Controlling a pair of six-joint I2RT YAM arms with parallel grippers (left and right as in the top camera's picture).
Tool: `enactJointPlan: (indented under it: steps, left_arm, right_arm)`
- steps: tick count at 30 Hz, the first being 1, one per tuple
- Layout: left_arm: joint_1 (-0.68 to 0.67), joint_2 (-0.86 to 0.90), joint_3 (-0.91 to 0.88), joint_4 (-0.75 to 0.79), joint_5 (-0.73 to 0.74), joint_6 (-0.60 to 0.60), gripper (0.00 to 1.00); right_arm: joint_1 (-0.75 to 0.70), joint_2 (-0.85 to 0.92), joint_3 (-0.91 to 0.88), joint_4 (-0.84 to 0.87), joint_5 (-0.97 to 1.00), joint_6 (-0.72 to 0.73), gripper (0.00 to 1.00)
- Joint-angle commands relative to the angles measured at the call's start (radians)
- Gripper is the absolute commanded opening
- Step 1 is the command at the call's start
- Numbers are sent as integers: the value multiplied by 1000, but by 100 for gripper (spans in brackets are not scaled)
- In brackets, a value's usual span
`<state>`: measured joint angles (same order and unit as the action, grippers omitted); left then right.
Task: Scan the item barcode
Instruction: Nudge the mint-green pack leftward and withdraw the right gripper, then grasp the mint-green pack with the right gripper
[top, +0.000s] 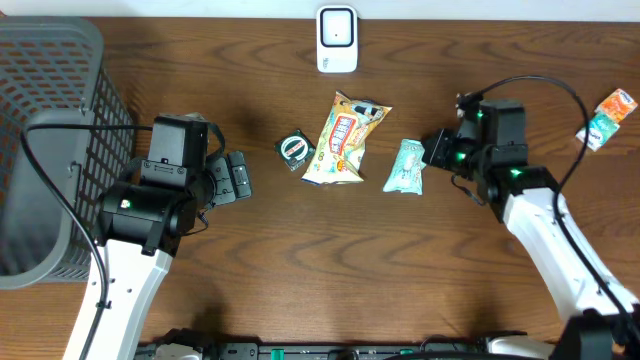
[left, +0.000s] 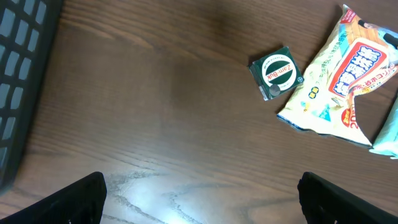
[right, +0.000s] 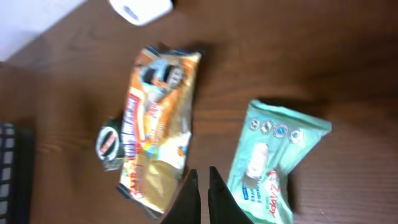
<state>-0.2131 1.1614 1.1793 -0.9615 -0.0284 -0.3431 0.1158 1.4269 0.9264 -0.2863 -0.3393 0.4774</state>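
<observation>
Nearest, the left pincer (left: 200, 194) is seen spread wide over bare brown table (left: 155, 112), with nothing between its black fingers (left: 74, 199). A grey mesh basket (top: 50, 120) is noted at the table's left end, just beside the left arm.

On the other side, the right pincer (right: 202, 190) is pressed together. No object is seen between its tips. It is held well above the table by the upper right edge of the mint-green wipes pack (right: 273, 168); it is not touching the pack.

Mid-table, three items are laid in a row. The wipes pack (top: 404, 166) lies flat at the right, just beside the right pincer (top: 432, 150). A yellow snack bag (top: 344, 140) lies near it at centre, apart from it. A small green square packet with a round logo (top: 295, 150) lies against the bag's left edge.

An orange and green packet (top: 608, 118) is noted alone at the right edge.

Farthest, a white scanner (top: 337, 40) is placed at the back edge, beyond the snack bag and well apart from both pincers.
</observation>
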Motion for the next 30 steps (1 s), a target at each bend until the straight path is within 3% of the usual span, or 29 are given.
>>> enactJointPlan:
  steps: [1,3,8,14,24,26,30]
  left_arm:
    - [2,2,9,0,2,-9,97]
    - [2,2,9,0,2,-9,98]
    - [2,2,9,0,2,-9,98]
    - [2,2,9,0,2,-9,98]
    - [2,2,9,0,2,-9,98]
    - [2,2,9,0,2,-9,98]
    - [2,2,9,0,2,-9,98]
  right_arm:
    - [6,-8,8,-6,-6,-23,1]
    - [6,5,8,-28,21,-22,2]
    - [6,73,8,-89,67,-19,39]
    - [6,200,8,-51,67,-19,47]
    - [6,352,8,0,11,-19,47]
    - [6,377,8,0,11,-19,43]
    - [16,418,8,8,3,-19,25]
